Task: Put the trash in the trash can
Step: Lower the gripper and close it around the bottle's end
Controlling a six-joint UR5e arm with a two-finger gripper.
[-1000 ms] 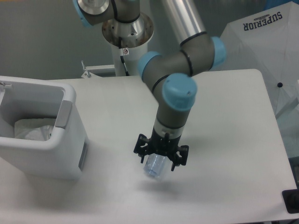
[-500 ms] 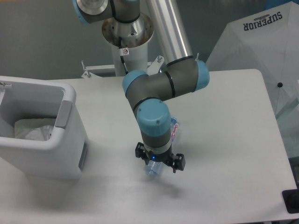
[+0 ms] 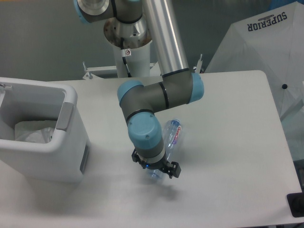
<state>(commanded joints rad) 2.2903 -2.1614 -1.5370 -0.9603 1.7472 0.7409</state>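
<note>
White bin point(image 3: 42, 142) stands at the table's point(image 3: 228, 156) left edge, liner open and ready. Well to its right the arm point(image 3: 156, 99) reaches low — gripper point(image 3: 155, 167) pinching the bottle point(image 3: 171, 135) near one end, so the red-labelled body juts up behind the wrist for carrying.

I count one bottle point(image 3: 171, 136) at my one gripper point(image 3: 155, 168), one white trash can point(image 3: 45, 142) with one liner point(image 3: 32, 131) inside, one table point(image 3: 228, 142), and one white umbrella point(image 3: 266, 42) beside it.
</note>
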